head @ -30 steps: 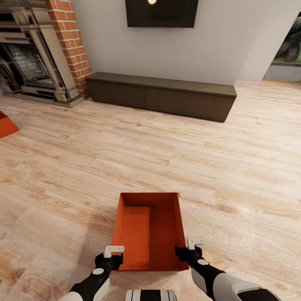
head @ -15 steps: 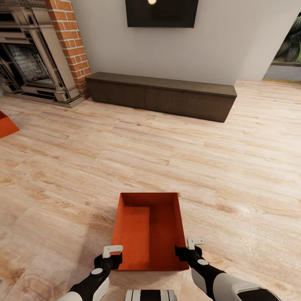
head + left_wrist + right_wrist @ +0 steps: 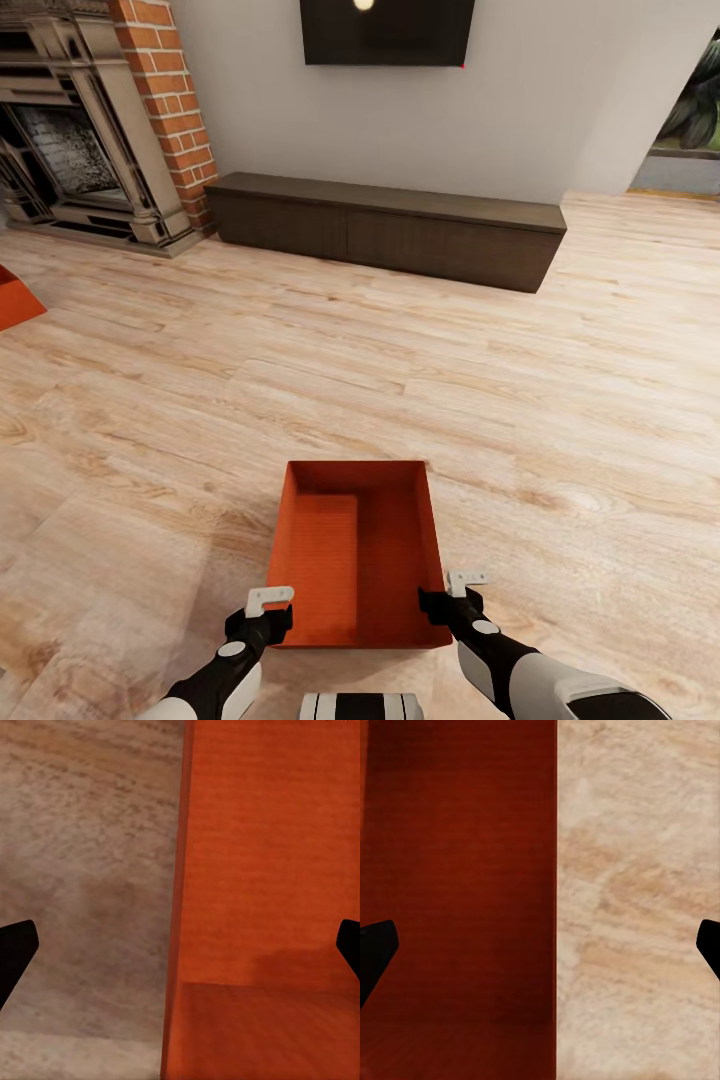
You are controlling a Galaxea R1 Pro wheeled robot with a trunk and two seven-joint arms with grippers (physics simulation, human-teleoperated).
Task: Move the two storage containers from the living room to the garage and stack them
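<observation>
Container [image 3: 357, 555]: my left pincer [image 3: 270, 612] and right pincer [image 3: 446, 596] gape astride its side walls, ungripped; uneven closing could skew it.

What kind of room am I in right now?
Most likely a living room: a brick fireplace, a wall-mounted TV over a low dark cabinet, and light wood-plank floor. Not the garage; a container sits just ahead.
</observation>
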